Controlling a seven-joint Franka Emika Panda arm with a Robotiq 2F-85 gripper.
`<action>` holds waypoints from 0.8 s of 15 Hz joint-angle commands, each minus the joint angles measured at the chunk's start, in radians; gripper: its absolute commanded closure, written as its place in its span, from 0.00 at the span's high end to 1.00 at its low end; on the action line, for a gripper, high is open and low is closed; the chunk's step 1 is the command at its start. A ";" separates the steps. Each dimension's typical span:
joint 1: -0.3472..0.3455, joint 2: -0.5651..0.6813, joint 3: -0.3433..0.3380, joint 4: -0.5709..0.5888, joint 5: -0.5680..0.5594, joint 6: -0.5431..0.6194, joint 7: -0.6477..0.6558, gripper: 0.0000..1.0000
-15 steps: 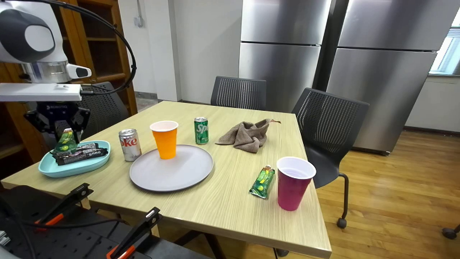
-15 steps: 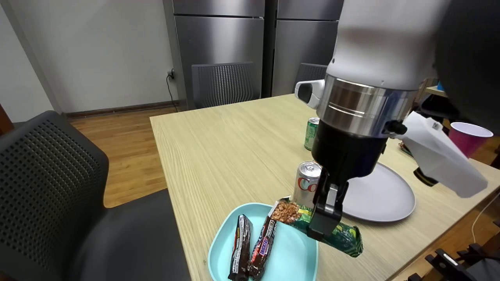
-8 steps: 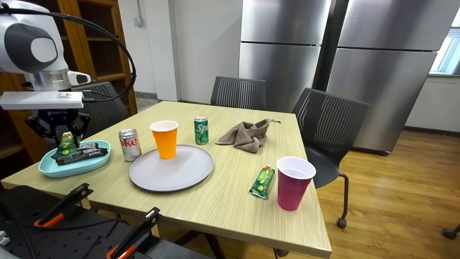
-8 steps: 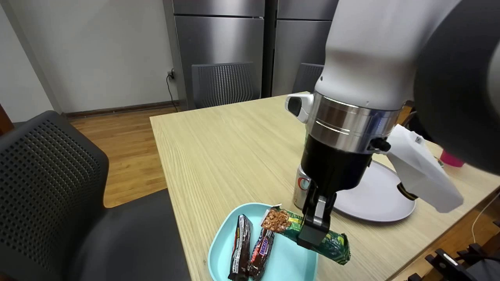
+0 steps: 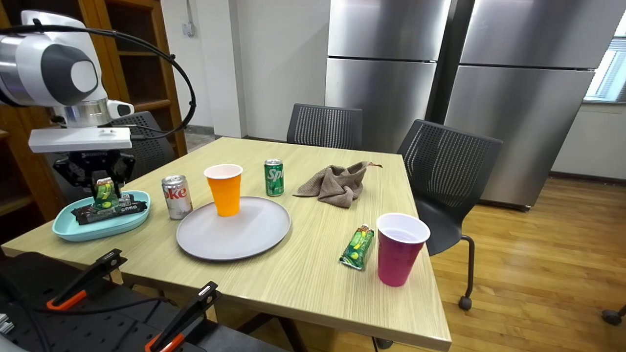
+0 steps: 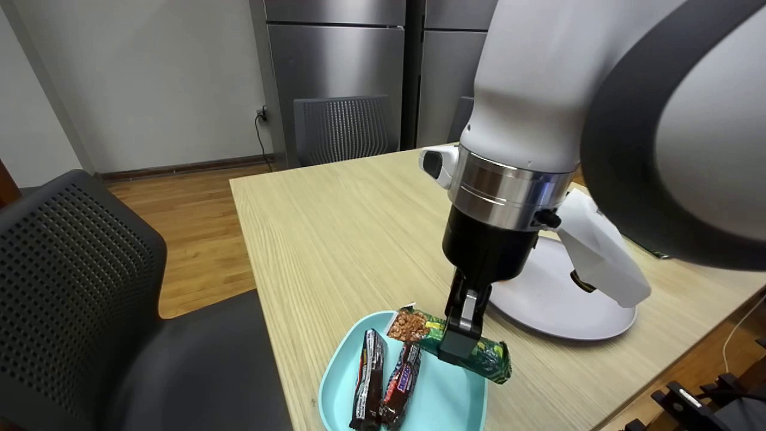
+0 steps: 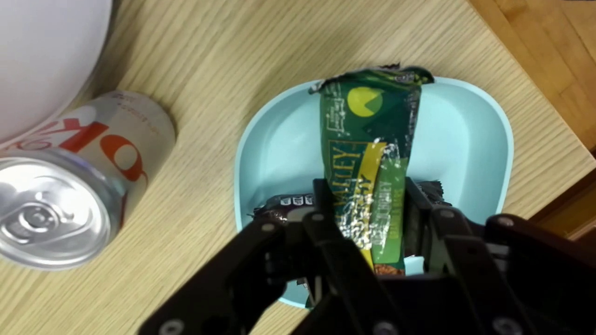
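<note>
My gripper (image 7: 368, 197) is shut on a green granola bar (image 7: 372, 111), its pads against the wrapper's two long sides. In an exterior view the granola bar (image 6: 488, 359) slants above a light blue tray (image 6: 446, 398), its far end tipping down past the tray's rim. Two dark-wrapped candy bars lie in the tray: a candy bar (image 6: 368, 380) on one side and a Snickers bar (image 6: 400, 383) beside it. From the wrist view, the fingers cover much of these. Whether the held bar touches the candy bars cannot be told.
A Diet Coke can (image 5: 177, 197) stands close to the tray. Beyond are a grey plate (image 5: 259, 234) bearing an orange cup (image 5: 225, 190), a Sprite can (image 5: 274, 177), a brown cloth (image 5: 337, 186), another green bar (image 5: 357, 247) and a magenta cup (image 5: 401, 254). Chairs border the table.
The gripper, still holding the granola bar, came down and shifted rightward in one exterior picture and leftward in the opposite one, further over the tray. Nothing on the table moved.
</note>
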 commanded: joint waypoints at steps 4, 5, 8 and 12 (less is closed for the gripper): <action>-0.042 0.065 0.010 0.053 -0.067 0.023 0.017 0.13; -0.043 0.071 0.010 0.059 -0.070 0.023 0.018 0.13; -0.041 0.084 0.004 0.072 -0.081 0.028 0.023 0.13; -0.050 0.091 0.004 0.078 -0.095 0.023 0.013 0.63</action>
